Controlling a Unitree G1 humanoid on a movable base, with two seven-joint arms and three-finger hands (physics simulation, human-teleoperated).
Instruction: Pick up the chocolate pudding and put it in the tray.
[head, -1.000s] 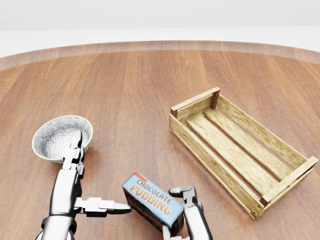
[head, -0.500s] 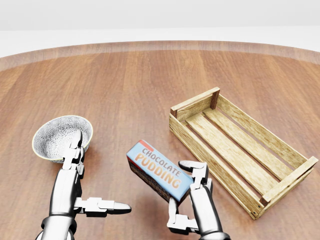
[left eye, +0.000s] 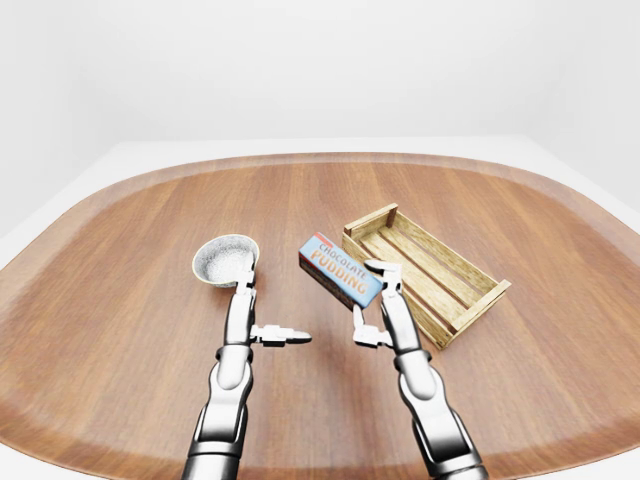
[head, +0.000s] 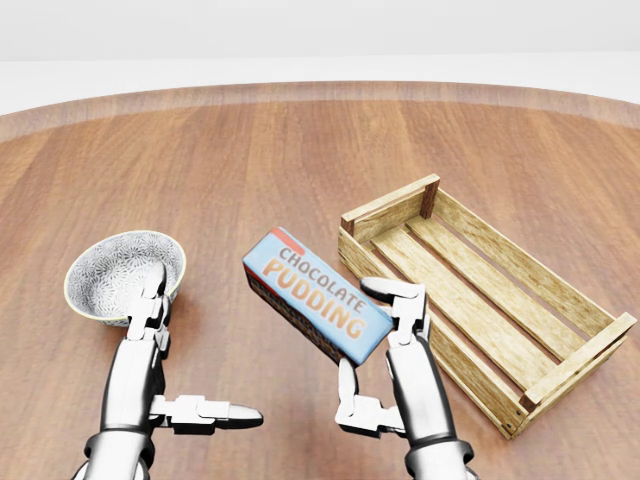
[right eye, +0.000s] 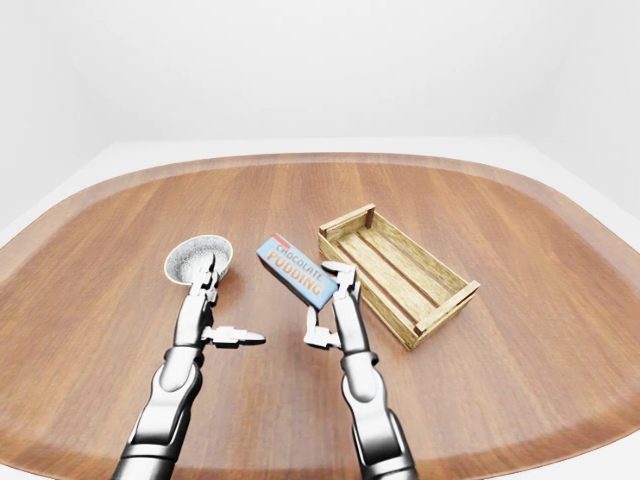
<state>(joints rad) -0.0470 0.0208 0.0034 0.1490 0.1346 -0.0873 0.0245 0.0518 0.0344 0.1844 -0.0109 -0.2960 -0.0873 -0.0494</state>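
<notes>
Gripping the blue rectangular chocolate pudding box in the right hand, just beside the slatted wooden tray's near rim; left hand splaying empty, fingers open.

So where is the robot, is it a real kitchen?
Probably not: it looks like a computer-made test scene. A big rounded wooden table sits in blank white space, holding only a wooden tray, a patterned bowl and the chocolate pudding.

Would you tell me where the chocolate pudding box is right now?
In the head view the chocolate pudding box is at centre, held by the right hand, between the bowl and the wooden tray.
</notes>
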